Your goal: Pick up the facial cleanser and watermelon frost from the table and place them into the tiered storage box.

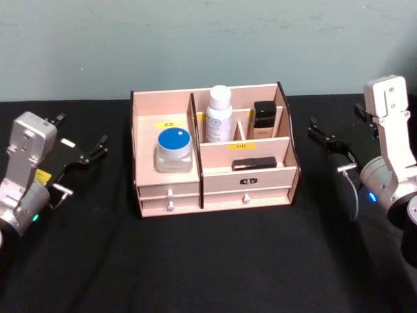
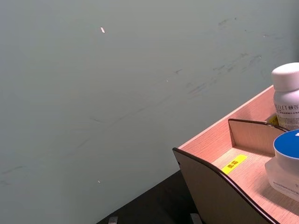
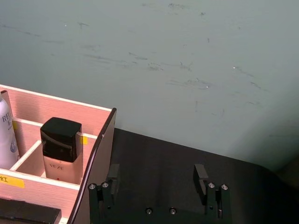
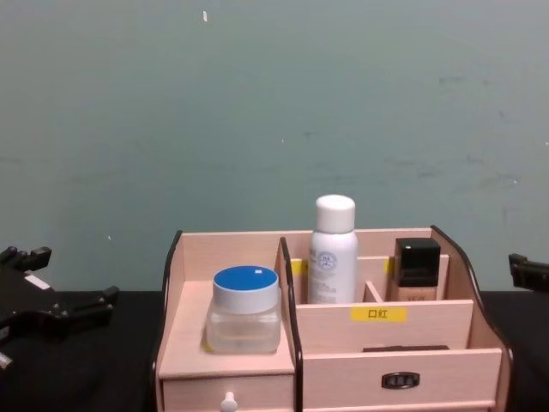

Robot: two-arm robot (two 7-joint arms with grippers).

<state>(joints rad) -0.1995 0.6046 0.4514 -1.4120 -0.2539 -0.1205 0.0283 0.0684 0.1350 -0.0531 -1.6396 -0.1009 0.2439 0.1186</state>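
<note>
The left gripper (image 1: 91,151) is resting low over the black table (image 1: 215,261), at about 9 o'clock from the tiered storage box (image 1: 212,153), and its fingers are standing apart with nothing between them. The right gripper (image 1: 324,139) is waiting at about 3 o'clock from the box, also near the cloth; in the right wrist view its two fingers (image 3: 201,175) are spread wide and are holding nothing. Both are pointing inward, toward the box, and both are staying clear of its curved side walls.

Going outward from the grippers, the box is standing between them in the middle of the table. In its big left compartment a clear jar with a blue lid (image 1: 174,150) is sitting upright. In the back compartment, at about 12 o'clock, a white bottle (image 1: 219,115) is standing with its long axis vertical, and just beside it, toward 1 o'clock, a beige bottle with a black cap (image 1: 264,120) is standing too. A flat black item (image 1: 254,163) is lying across the front right tier, above the drawers.

I cannot tell which of these items are the cleanser and the watermelon frost, but the cloth around the box is showing nothing loose to pick, so I judge the placing is already finished. The jar is lying nearer to the left arm, the black-capped bottle nearer to the right.
</note>
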